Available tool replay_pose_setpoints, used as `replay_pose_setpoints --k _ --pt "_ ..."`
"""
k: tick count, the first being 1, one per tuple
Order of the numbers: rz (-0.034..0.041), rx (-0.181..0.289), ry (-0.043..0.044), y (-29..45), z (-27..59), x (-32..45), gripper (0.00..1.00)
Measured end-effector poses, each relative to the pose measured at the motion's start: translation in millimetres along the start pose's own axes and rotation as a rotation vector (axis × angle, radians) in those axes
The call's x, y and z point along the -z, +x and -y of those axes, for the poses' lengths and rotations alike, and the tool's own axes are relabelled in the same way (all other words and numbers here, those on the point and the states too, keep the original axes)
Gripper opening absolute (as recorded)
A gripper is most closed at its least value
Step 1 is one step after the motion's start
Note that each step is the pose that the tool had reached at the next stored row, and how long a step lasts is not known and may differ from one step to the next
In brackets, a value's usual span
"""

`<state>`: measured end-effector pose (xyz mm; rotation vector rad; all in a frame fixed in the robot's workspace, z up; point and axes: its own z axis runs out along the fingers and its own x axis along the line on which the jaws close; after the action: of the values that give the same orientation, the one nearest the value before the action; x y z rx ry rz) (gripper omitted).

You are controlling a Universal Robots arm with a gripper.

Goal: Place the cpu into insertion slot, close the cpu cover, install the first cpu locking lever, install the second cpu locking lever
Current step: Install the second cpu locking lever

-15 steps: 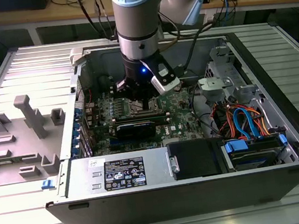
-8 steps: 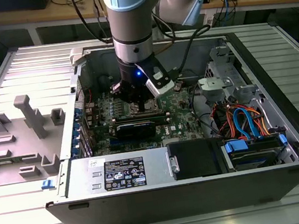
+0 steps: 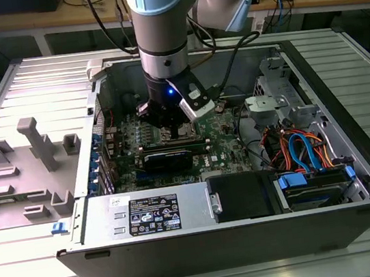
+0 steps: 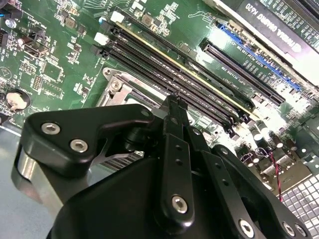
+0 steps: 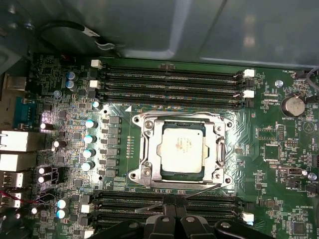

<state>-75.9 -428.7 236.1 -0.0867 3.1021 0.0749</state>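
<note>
In the first wrist view the cpu (image 5: 182, 149) lies flat in the insertion slot (image 5: 225, 123), silver top up. The cpu cover (image 5: 149, 145) rests flat around it, the chip showing through its window. A thin wire locking lever (image 5: 199, 189) slants across the socket edge closest to my gripper (image 5: 175, 205). The two black fingers are pressed together right at that lever; a grip on it cannot be made out. In the second wrist view the gripper (image 4: 174, 103) points down at the socket corner (image 4: 117, 87). In the exterior view the gripper (image 3: 172, 123) hangs low over the socket (image 3: 183, 134).
Memory slots (image 5: 169, 82) flank the socket on both sides. A long black card (image 3: 167, 158) lies beside it on the green motherboard (image 3: 224, 150). The open case (image 3: 343, 88) walls the arm in, with cables (image 3: 300, 150) at the exterior view's right. A grey fixture (image 3: 32, 156) stands outside.
</note>
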Motion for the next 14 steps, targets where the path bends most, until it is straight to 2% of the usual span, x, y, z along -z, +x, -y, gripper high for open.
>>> replay_pose_setpoints --k 6,8,9,10,11,12,14 --pt "0.0000 0.000 -0.0012 1.3 0.0 -1.0 0.11" --pt "0.0002 0.000 -0.0058 3.7 0.4 -2.5 0.11" --pt "0.0023 -0.001 -0.0398 6.9 4.2 -3.8 0.11" --pt "0.0034 -0.002 -0.0564 8.6 9.8 -4.1 0.11" --pt "0.0052 -0.003 -0.0805 12.6 17.7 -4.2 0.11" --pt "0.0058 -0.003 -0.0893 14.6 18.7 -4.4 0.11" --pt "0.0061 -0.001 -0.0943 17.7 18.6 -5.5 0.11"
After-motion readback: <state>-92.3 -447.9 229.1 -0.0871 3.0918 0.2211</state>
